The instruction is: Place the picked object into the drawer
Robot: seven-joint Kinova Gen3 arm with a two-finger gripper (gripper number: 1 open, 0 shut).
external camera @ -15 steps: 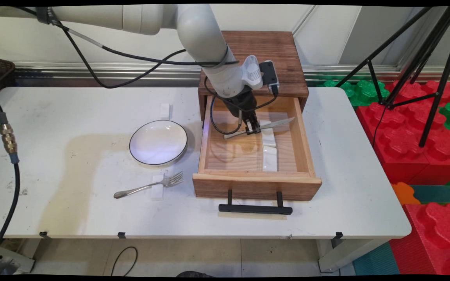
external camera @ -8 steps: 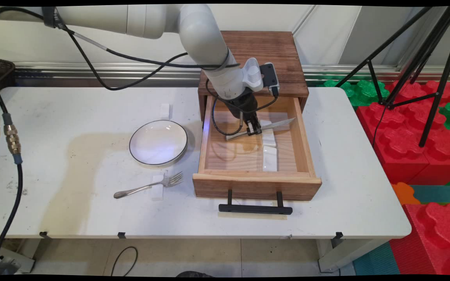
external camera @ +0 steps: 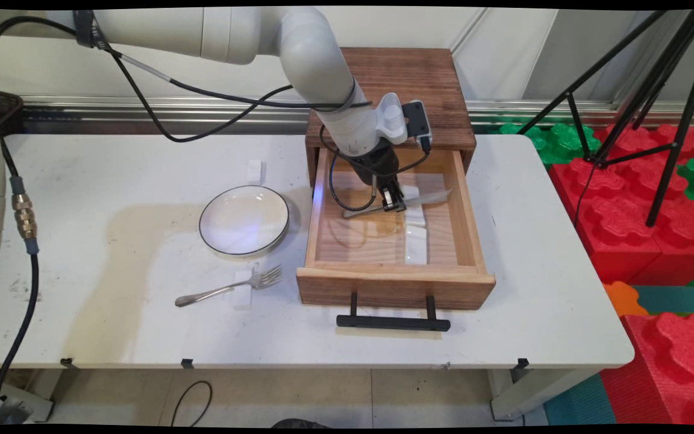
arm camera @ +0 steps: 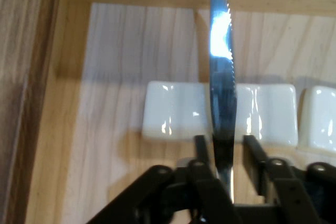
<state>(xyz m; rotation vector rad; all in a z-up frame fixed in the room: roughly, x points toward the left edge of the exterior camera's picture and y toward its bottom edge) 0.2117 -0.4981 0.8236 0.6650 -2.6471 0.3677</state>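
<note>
Inside the open wooden drawer [external camera: 329, 241] on the table [external camera: 112, 337], the pincer [external camera: 393, 203] releases a knife [external camera: 428, 196] across a white rest [arm camera: 173, 111], a second white rest [external camera: 416, 244] lying beside it, nearer the drawer's front.

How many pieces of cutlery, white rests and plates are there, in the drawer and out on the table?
Knives: 1, the knife inside the open drawer, between the gripper's open fingers.
Forks: 1, the fork on the table.
White rests: 4, two in the drawer, one under the fork, one bare.
Plates: 1.
Total: 7.
</note>
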